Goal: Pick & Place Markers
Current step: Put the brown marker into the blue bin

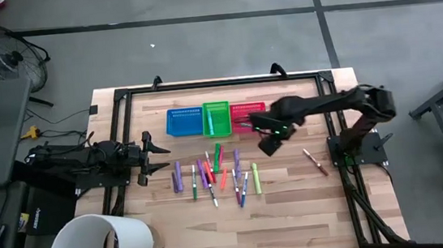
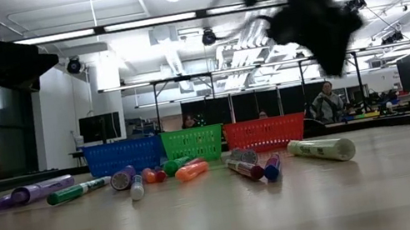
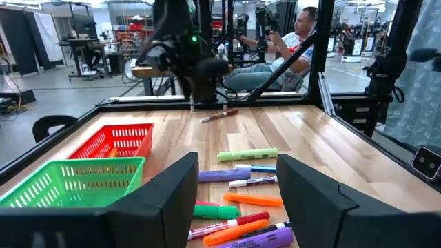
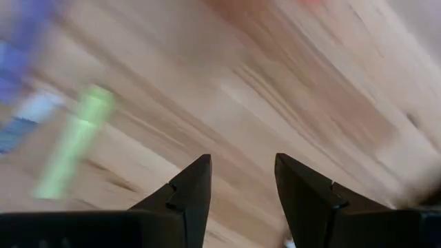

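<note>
1. The right gripper [image 4: 242, 180] is open and empty; its two dark fingers [image 4: 187, 186] stand apart over bare wood, with a blurred yellow-green marker [image 4: 72, 141] off to one side.
2. From above, the right gripper [image 1: 270, 142] hangs above the table [image 1: 295, 206], just in front of the red basket [image 1: 249, 109] and beside the spread of markers [image 1: 214, 173]; in the low view it sits high over the red basket [image 2: 266, 132].
3. The left gripper [image 1: 162, 157] is open and empty, held well above the table's left edge, pointing at the markers; its fingers [image 3: 172, 200] frame the pile in its wrist view.
4. The markers lie loose on the wood in front of the baskets: purple, green, orange, red, blue and yellow-green ones near together; one brownish marker [image 1: 316, 161] lies well apart, near the right arm's base.
5. The blue basket [image 1: 183, 121], green basket [image 1: 216, 118] and red basket stand side by side in a row; a person [image 3: 289, 38] sits beyond the table.
</note>
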`<move>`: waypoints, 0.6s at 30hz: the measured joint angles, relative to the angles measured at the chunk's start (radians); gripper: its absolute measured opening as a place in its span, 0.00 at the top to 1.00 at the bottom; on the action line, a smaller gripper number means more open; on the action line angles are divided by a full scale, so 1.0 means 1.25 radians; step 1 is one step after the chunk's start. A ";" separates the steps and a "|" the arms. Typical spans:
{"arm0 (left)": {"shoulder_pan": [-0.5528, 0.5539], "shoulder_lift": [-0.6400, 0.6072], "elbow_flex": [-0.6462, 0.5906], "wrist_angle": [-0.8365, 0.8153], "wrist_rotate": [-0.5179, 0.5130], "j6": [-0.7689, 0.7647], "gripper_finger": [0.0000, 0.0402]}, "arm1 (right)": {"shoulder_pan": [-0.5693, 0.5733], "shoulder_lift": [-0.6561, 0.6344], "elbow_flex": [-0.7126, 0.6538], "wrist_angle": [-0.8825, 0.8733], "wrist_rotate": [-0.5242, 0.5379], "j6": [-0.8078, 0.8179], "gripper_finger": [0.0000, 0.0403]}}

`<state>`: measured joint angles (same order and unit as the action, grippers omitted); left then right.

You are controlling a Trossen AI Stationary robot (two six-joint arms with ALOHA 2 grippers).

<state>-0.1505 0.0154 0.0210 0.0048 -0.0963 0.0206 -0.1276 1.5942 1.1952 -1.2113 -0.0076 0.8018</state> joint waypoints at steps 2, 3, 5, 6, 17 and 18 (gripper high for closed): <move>0.000 0.000 0.000 0.000 0.000 0.000 0.51 | 0.006 -0.046 -0.063 -0.011 0.001 0.030 0.63; 0.000 0.000 0.000 0.000 0.000 0.000 0.51 | 0.008 -0.070 -0.096 -0.020 -0.001 0.044 0.63; 0.000 0.000 0.000 0.000 0.000 0.000 0.51 | 0.009 -0.119 -0.159 -0.035 -0.007 0.062 0.63; 0.000 0.000 0.000 0.000 0.000 0.000 0.51 | 0.009 -0.143 -0.192 -0.036 -0.014 0.069 0.63; 0.000 0.000 0.000 0.000 0.000 0.000 0.51 | 0.008 -0.314 -0.416 0.016 -0.044 0.068 0.63; 0.000 0.000 0.000 0.000 0.000 0.000 0.51 | 0.006 -0.315 -0.422 0.022 -0.046 0.057 0.63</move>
<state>-0.1507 0.0154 0.0209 0.0048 -0.0966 0.0205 -0.1204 1.2007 0.6682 -1.1839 -0.0647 0.8730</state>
